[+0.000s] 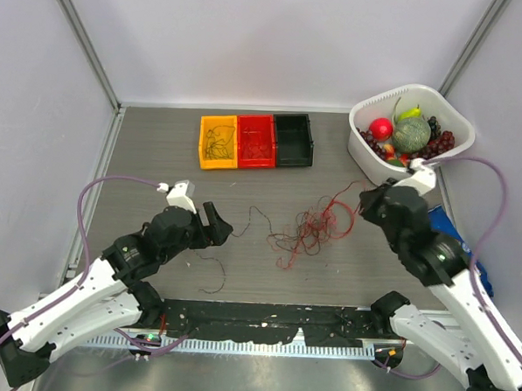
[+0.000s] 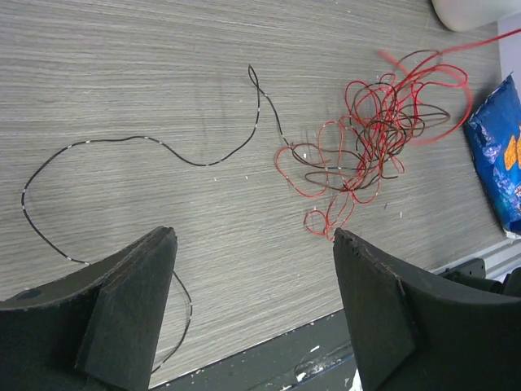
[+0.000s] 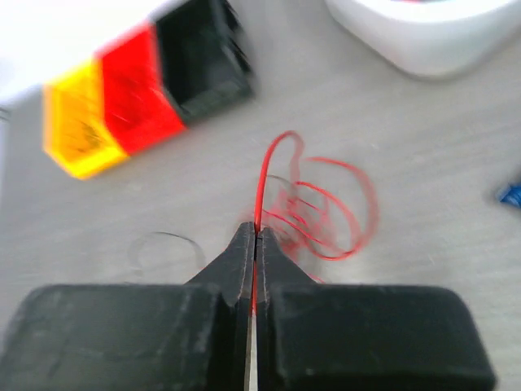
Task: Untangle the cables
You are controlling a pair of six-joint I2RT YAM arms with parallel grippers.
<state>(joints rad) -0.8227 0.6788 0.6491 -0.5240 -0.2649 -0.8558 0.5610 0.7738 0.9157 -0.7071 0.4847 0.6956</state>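
On the grey, wood-grained desk point(image 1: 158, 155), the left claw point(image 1: 218, 221) stands wide open with nothing between its blunt, matte black fingers point(image 2: 130, 309). A hair-thin black cable point(image 2: 195, 164) lies just beside it. The cable snakes in loose curves from near the claw's tip toward the middle of the desk. There it meets a curly tangle of cables point(image 1: 312, 229), glossy red loops laced with darker ones, lying flat between the two arms. One red strand point(image 3: 259, 183) rises from the tangle's right side to the right claw point(image 3: 255, 232), whose tapered fingers are pressed together and pinch that strand. Behind the tangle, three small plastic bins sit touching in a row: yellow point(image 1: 218, 142), red point(image 1: 256, 141), black point(image 1: 293, 139).
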